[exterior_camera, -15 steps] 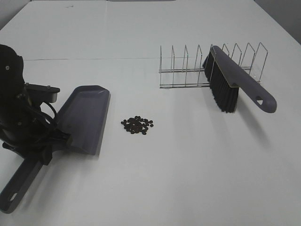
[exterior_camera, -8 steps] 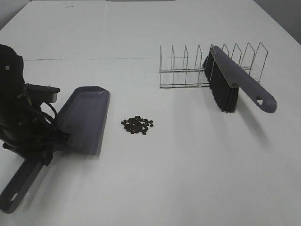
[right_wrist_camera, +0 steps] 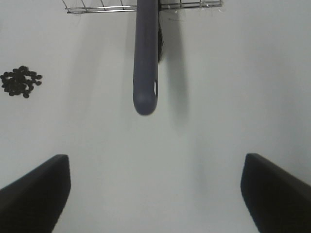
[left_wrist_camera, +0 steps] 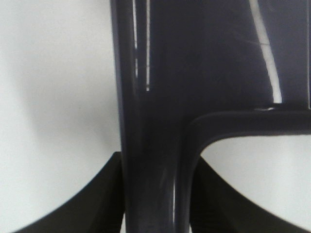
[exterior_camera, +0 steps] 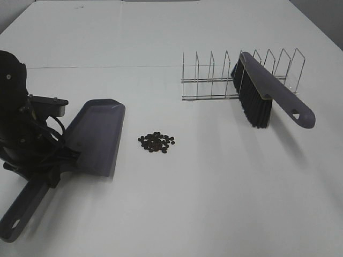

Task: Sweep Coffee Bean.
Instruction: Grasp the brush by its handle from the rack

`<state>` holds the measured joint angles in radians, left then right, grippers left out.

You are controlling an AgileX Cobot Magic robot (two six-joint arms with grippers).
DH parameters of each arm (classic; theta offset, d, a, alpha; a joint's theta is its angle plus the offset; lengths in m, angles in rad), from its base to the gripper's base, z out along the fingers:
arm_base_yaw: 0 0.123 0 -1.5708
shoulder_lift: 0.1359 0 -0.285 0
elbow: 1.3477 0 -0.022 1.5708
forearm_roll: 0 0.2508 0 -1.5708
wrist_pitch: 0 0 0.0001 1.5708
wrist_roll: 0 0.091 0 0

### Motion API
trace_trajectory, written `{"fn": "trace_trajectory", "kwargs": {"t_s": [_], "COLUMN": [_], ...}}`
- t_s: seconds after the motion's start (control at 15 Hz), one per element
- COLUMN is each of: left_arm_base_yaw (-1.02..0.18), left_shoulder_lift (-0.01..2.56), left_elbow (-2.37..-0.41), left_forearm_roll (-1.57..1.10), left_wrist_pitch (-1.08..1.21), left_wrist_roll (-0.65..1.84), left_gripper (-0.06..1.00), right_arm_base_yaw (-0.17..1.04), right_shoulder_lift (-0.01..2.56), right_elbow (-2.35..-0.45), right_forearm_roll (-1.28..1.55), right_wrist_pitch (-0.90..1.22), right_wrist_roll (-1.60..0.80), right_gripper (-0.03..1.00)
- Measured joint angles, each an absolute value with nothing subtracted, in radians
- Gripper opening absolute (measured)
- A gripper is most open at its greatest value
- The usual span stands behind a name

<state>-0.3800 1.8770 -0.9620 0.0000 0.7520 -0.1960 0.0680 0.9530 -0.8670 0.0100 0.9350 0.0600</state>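
Note:
The coffee beans lie in a small dark cluster on the white table, also seen in the right wrist view. The grey dustpan lies just left of them, open edge toward the beans. My left gripper is shut on the dustpan's handle, with black fingers on both sides. The brush leans in the wire rack, bristles down, with its handle pointing at my right gripper. That gripper is open, empty and a short way from the handle tip.
The wire rack stands at the back right with several upright dividers. The table's far edge is behind it. The left arm's black body stands at the left edge beside the dustpan. The right arm does not show in the high view.
The dustpan has hardly moved. Beans, brush and rack have not moved.

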Motion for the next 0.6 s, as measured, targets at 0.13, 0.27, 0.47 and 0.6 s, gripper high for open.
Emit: {"fn": "trace_trajectory", "kwargs": {"t_s": [0.13, 0.27, 0.47, 0.6], "left_arm_base_yaw": [-0.38, -0.38, -0.38, -0.38], "left_shoulder_lift": [1.877, 1.877, 1.851, 1.824], "left_elbow": [-0.962, -0.962, -0.962, -0.962], "left_forearm_roll": [0.0, 0.0, 0.0, 0.0], "left_wrist_pitch": [0.752, 0.753, 0.778, 0.779], "left_wrist_roll": [-0.196, -0.196, -0.198, -0.199], "left_gripper": [0.33, 0.33, 0.33, 0.33], "right_arm_base_yaw": [0.068, 0.068, 0.068, 0.068], "right_shoulder_lift": [1.146, 1.295, 1.585, 1.679], "right_elbow": [-0.993, -1.115, -1.351, -1.402], "right_forearm_roll": [0.016, 0.016, 0.016, 0.016], "right_wrist_pitch": [0.928, 0.952, 0.997, 1.011], "right_wrist_roll": [0.06, 0.06, 0.06, 0.058], "right_gripper": [0.84, 0.84, 0.84, 0.84]}}
